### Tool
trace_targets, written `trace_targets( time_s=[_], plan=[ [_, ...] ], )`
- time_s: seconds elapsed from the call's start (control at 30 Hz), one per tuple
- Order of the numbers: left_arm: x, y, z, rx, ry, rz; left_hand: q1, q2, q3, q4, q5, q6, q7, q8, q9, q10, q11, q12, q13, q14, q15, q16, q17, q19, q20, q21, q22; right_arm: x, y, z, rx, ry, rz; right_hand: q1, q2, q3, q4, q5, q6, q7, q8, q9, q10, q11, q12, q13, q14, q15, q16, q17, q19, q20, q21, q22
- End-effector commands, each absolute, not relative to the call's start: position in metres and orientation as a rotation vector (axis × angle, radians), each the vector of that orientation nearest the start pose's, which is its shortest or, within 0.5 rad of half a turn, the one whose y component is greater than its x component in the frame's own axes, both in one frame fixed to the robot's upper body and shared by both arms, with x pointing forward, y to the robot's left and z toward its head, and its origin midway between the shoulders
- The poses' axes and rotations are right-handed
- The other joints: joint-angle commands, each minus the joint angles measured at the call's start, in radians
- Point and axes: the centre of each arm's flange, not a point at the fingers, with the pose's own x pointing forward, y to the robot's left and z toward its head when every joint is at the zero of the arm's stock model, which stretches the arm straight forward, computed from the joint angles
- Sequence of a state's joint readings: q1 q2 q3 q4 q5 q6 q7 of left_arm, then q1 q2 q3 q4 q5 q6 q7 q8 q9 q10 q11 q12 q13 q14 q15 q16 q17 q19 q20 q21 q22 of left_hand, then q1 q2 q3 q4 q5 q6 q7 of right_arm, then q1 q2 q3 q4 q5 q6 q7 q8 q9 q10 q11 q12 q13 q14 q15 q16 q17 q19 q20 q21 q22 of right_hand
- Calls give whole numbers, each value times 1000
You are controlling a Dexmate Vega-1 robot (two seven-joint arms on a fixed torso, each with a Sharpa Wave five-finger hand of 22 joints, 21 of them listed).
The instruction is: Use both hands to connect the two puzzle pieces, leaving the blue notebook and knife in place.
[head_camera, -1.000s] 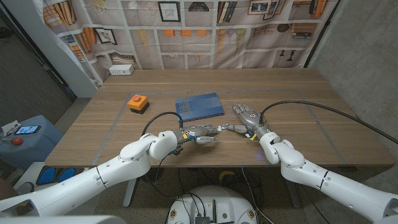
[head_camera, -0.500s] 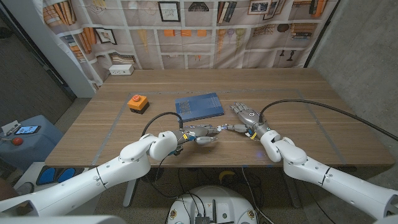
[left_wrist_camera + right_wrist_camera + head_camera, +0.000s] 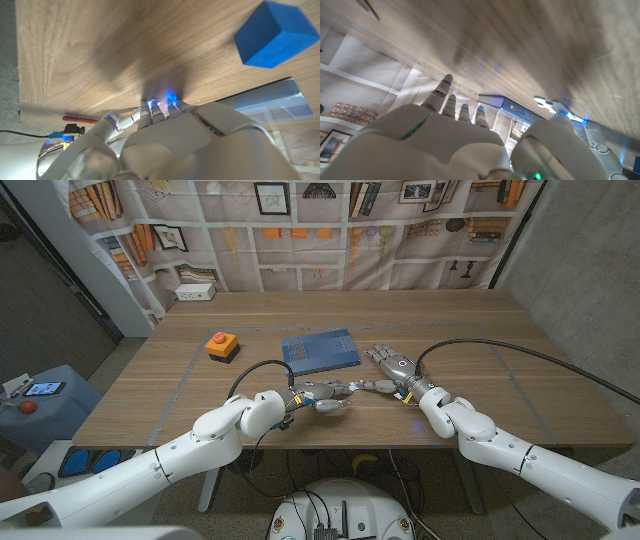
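Note:
My left hand (image 3: 322,394) lies at the table's front middle, its fingers stretched toward my right hand (image 3: 395,368). The right hand's fingers are spread and its thumb reaches back to the left fingertips; the two meet just in front of the blue notebook (image 3: 320,351). In the right wrist view a small pale, lobed piece (image 3: 554,105) lies on the wood by the thumb of my right hand (image 3: 435,145). In the left wrist view my left hand (image 3: 190,145) has its fingertips down on the table, hiding whatever is under them. A thin red-handled thing (image 3: 80,119), perhaps the knife, lies beside it.
An orange button box (image 3: 220,345) sits left of the notebook. A white box (image 3: 195,293) stands at the table's (image 3: 480,330) back left. A blue block shape (image 3: 275,32) and the notebook's edge (image 3: 270,102) show in the left wrist view.
My right hand has crept slightly away from me and toward the notebook. The left hand has stayed where it was.

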State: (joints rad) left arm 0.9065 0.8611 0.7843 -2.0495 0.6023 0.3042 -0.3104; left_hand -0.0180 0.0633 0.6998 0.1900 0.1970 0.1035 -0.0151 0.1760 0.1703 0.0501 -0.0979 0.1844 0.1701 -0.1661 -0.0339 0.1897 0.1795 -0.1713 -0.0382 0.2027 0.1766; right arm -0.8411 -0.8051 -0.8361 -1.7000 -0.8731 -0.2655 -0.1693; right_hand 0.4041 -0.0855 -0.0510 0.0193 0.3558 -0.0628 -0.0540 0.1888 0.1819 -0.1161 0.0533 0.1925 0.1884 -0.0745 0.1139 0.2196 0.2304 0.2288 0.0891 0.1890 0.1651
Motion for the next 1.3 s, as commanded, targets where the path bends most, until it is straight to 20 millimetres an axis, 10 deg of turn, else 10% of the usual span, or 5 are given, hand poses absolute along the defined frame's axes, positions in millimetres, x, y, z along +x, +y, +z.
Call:
trace_targets(
  time_s=[0.03,1.3],
  plan=[
    [536,129,-108,1578,-436,-482,13,128,6,2,-4,9,-5,5,4,25,18,5,2,-5,-22,-4,1,-91,-30,-1,1,606,-194,-100,-1758,-656,-34,-8,-2,-8,1,4,2,-10,6,2,-1,-10,6,3,7,-5,4,1,7,-8,3,3],
    [535,137,-109,1607,-446,-507,13,128,9,1,-4,11,-8,5,4,25,19,6,2,-3,-25,-4,1,-79,-31,1,0,603,-190,-102,-1810,-708,12,-10,1,-21,6,10,3,-13,6,2,8,-13,7,4,15,-10,6,2,18,-13,2,3]
  ],
)
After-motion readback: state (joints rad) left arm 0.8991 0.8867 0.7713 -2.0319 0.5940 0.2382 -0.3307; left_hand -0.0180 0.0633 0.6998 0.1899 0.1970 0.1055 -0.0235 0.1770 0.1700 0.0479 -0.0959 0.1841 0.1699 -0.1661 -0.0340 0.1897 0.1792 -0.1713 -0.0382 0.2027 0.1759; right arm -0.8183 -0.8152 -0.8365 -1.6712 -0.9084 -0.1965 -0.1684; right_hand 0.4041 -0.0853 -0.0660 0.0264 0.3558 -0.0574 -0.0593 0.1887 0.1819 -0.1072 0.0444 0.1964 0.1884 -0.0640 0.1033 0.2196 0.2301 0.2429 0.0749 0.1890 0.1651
